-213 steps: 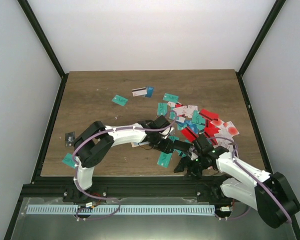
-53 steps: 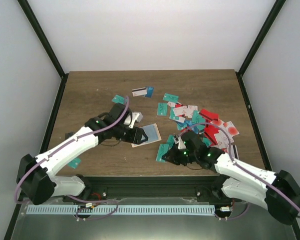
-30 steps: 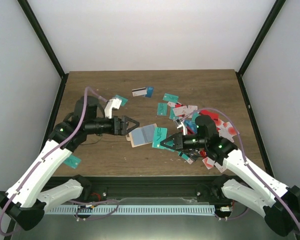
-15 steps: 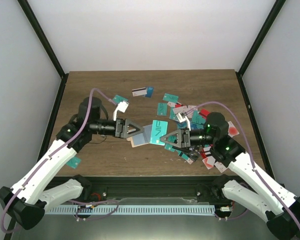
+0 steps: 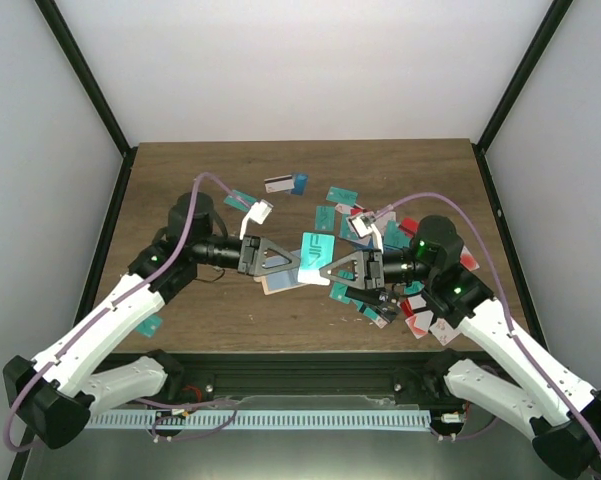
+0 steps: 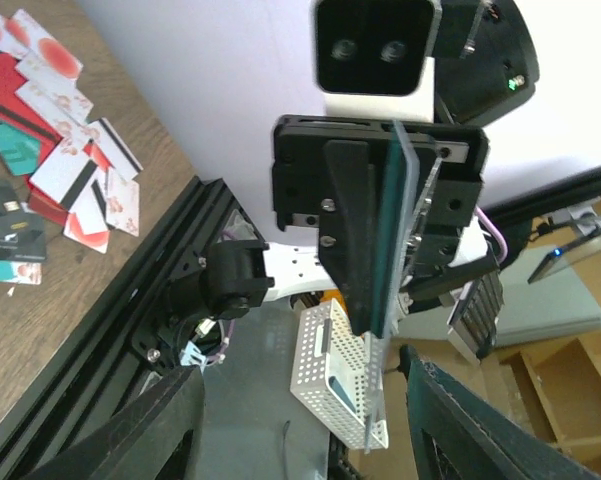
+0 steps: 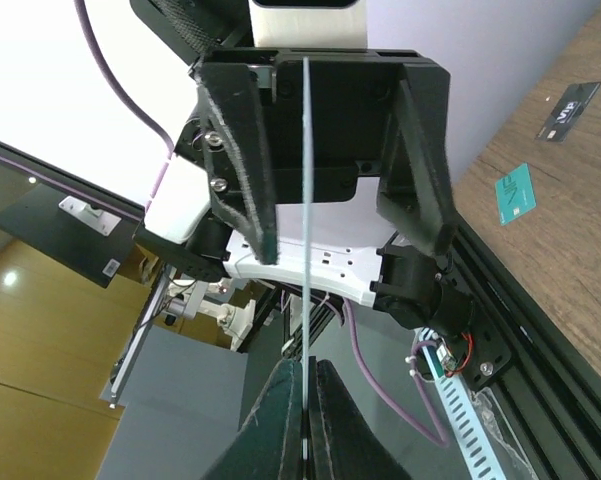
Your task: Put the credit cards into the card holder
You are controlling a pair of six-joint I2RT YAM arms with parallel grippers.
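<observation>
From above, the right gripper (image 5: 325,270) pinches a teal card (image 5: 315,247) aloft at mid-frame, with the card holder (image 5: 278,285) lying just below it and the other cards (image 5: 385,235) strewn centre-right, so nearly all the filing is left to do; the left wrist view shows that card edge-on in the tight pinch; the right wrist view shows the left gripper (image 7: 340,240) with its jaws apart either side of the card, touching nothing.

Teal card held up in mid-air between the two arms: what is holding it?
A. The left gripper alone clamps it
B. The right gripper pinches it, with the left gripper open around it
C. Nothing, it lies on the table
B: in the right wrist view the right gripper is shut on the edge of the teal card, while the left gripper has its jaws apart on either side.
</observation>
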